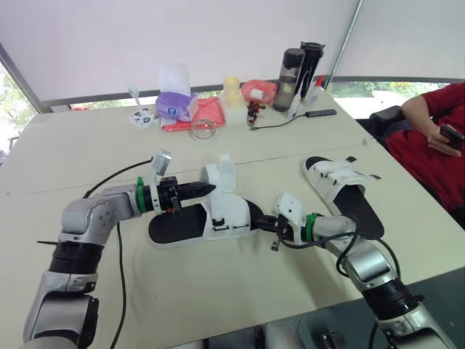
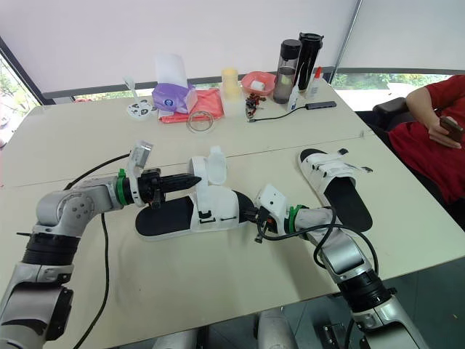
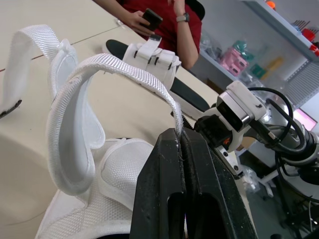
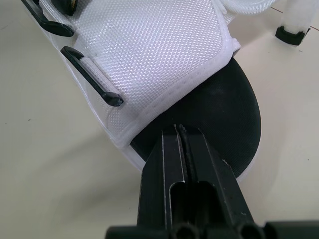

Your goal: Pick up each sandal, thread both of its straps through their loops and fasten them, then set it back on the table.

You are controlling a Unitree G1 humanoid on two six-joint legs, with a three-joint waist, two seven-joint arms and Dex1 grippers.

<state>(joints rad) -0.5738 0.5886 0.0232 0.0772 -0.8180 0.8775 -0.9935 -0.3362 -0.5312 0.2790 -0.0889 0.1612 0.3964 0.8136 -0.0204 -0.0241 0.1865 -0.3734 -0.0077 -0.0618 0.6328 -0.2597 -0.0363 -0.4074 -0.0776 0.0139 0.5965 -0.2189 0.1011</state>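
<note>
1. The left gripper [image 1: 209, 190] reaches in from 9 o'clock. Its fingers are pinched on the tip of one white strap [image 3: 107, 64], which it holds arched above the upper
2. The near sandal [image 1: 227, 215] lies flat on the table [image 1: 218, 291] between the two grippers, with its rounded toe end toward 3 o'clock. Its second strap [image 1: 227, 171] stands up loose and the black loops [image 4: 92, 75] on its side look empty, so I judge neither strap threaded yet
3. The right gripper [image 1: 269, 225] comes in from 4 o'clock with its fingers closed together and their tips at the black sole's toe rim. It seems to be steadying the sandal, but I cannot tell whether it actually pinches the rim
4. The second sandal [image 1: 341, 190] rests at 2 o'clock from the first, well apart. Its straps lie flat across the upper, so it looks finished, though not certainly
5. What is left, as I judge it, is to thread and fasten both straps of the near sandal and then let it go
</note>
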